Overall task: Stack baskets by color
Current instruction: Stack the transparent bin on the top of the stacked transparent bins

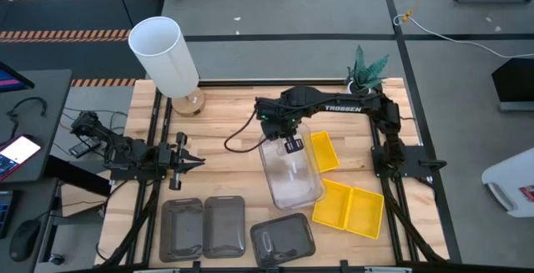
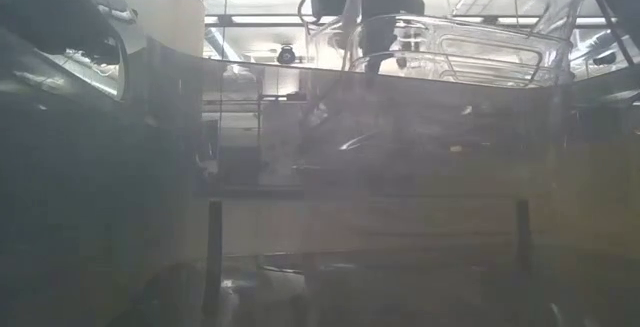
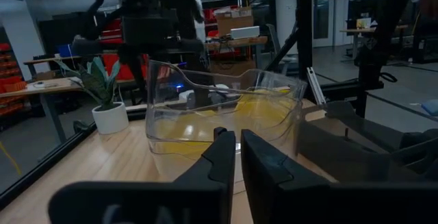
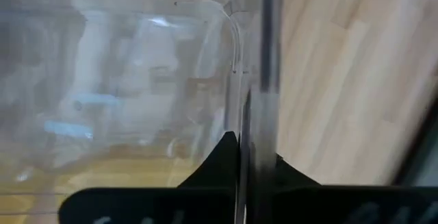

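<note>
R claw is clenched on the far short rim of the clear shallow rectangular plastic baskets, mid-desk; the R wrist view shows both fingers pinched flat w/ the thin clear wall between them. How many clear ones are nested there I can't tell for sure; it looks like more than one. Key relation: the clear baskets' long axis runs front-to-back on the wooden desk, tilted slightly, and the claw sits at the far end, so the whole body of the tray lies on the near side of the grip, toward the front edge. L claw waits at the left side of the desk, fingers pressed together on nothing, well apart from the clear stack, so R arm is plainly the nearer one. Three bright yellow plastic baskets lie just beside the clear ones on the right, two side by side, one farther back. Three dark smoky grey plastic baskets sit along the front edge, unstacked. Judgement: clear group nearly done; yellow + grey to go, and yellow is closest to R
</note>
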`<state>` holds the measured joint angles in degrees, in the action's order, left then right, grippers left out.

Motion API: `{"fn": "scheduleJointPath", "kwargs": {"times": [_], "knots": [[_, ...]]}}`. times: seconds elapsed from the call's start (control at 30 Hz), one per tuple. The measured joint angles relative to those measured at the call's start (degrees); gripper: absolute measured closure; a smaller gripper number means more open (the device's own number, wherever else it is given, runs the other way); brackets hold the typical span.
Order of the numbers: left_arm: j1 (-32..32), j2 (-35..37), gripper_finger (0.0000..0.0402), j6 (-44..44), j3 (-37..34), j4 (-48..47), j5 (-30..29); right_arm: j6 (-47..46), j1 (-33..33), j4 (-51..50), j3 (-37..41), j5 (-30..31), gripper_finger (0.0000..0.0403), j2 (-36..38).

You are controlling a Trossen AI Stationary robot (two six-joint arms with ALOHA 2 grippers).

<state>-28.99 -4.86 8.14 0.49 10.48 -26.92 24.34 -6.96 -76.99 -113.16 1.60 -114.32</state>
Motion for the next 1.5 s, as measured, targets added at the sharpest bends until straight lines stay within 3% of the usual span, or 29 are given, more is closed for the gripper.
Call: {"fn": "scheduleJointPath", "kwargs": {"times": [0.07, 0.3, 0.5, 0.9, 1.23, 1.5], "knots": [[0.0, 0.0, 0.0373, 0.0, 0.0, 0.0, 0.0, 0.1, -0.9, -0.1, 0.0, -4.0, 0.0396, 0.0], [0.0, 0.0, 0.0366, 0.0, 0.0, 0.0, 0.0, 0.3, -3.0, 1.1, 0.5, -6.6, 0.0387, 0.0], [0.0, 0.0, 0.0371, 0.0, 0.0, 0.0, 0.0, 1.2, -3.9, 3.0, 0.5, -13.1, 0.0388, 0.0], [0.0, 0.0, 0.0368, 0.0, 0.0, 0.0, 0.0, -0.8, -3.0, 3.9, 3.2, -10.2, 0.0338, 0.1], [0.0, 0.0, 0.0376, 0.0, 0.0, 0.0, 0.0, -0.6, -3.8, 2.3, 4.4, -10.4, 0.033, 0.1], [0.0, 0.0, 0.0367, 0.0, 0.0, 0.0, 0.0, -2.3, -4.9, 2.9, 4.9, -9.7, 0.0262, 0.1]]}}
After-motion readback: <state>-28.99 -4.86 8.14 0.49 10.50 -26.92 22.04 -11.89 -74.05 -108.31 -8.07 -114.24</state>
